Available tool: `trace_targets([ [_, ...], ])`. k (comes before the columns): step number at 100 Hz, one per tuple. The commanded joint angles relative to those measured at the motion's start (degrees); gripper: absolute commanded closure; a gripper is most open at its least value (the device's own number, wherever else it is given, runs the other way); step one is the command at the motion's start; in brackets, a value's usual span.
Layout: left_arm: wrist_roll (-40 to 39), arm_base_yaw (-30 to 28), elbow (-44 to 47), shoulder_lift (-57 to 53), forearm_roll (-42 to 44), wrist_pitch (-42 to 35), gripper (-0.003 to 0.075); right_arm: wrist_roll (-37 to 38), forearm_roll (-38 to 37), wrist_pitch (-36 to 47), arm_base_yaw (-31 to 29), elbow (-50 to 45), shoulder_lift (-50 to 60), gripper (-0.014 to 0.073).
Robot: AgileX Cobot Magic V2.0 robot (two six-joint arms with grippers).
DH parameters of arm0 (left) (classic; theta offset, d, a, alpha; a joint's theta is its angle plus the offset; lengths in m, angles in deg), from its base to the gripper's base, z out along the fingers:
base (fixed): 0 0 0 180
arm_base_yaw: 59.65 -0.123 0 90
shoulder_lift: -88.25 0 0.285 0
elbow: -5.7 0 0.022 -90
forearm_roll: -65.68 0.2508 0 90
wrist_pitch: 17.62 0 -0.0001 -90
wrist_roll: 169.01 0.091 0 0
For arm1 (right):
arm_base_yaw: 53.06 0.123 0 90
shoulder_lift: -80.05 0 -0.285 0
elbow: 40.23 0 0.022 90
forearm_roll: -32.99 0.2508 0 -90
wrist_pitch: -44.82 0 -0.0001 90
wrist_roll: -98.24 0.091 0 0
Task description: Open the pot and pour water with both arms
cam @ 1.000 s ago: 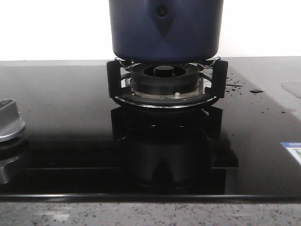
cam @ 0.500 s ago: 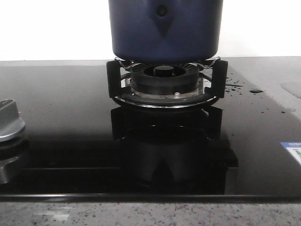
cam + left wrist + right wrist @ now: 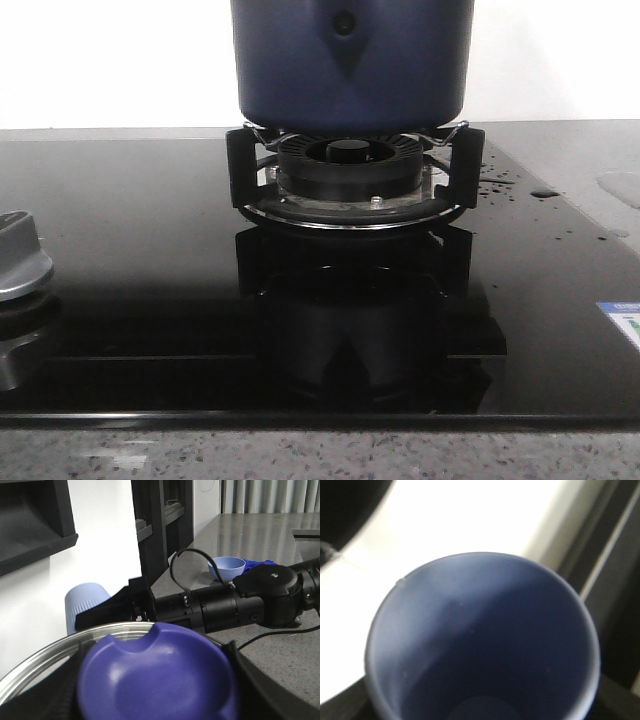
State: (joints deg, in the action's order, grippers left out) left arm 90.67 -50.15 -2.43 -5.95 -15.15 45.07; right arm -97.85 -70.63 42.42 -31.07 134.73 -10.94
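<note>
The dark navy pot stands on the black burner ring; its top is cut off by the front view's edge, and neither gripper shows there. In the left wrist view my left gripper is shut on the purple-blue knob of a glass lid with a steel rim, dark fingers on both sides. Beyond it, my right gripper holds a ribbed light-blue cup. The cup's mouth fills the right wrist view. I cannot tell whether water is in it.
Black support prongs ring the burner on a glossy black hob. A silver control knob sits at the left, water droplets at the right. A light-blue bowl and a blue cloth lie on the grey counter.
</note>
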Motion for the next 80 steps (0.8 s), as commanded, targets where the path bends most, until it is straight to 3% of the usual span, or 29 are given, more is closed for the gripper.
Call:
trace_targets([
  [1, -0.43, -0.13, -1.68, -2.11, -6.5, -1.74, 0.0448, -0.34, -4.24, -2.15, 0.29, 3.57, 2.16, 0.0554],
  [12, -0.43, -0.13, -1.68, -2.11, -6.39, -1.74, 0.0448, -0.06, -4.24, -1.88, 0.77, 4.14, 2.16, 0.0554],
  [19, -0.43, -0.13, -1.68, -2.01, -6.39, -1.74, 0.0448, 3.98, -2.48, 0.15, 0.77, 4.04, 2.16, 0.0554],
  [39, -0.43, -0.13, -1.68, -2.01, -6.39, -1.88, 0.0448, 27.12, 10.77, -0.7, 0.77, 3.29, 2.26, 0.0554],
  [59, -0.43, -0.13, -1.68, -2.01, -6.39, -1.88, 0.0448, 47.22, 28.04, -12.26, 0.77, 3.27, 4.58, 0.0554],
  [69, -0.43, -0.13, -1.68, -1.9, -6.39, -1.88, 0.0448, 49.21, 36.71, -14.38, -0.29, 1.94, 7.87, 0.0554],
  [80, -0.43, -0.13, -1.68, -1.56, -6.39, -1.88, 0.0448, 49.74, 41.45, -9.75, -4.3, -3.59, 12.79, 0.0554],
])
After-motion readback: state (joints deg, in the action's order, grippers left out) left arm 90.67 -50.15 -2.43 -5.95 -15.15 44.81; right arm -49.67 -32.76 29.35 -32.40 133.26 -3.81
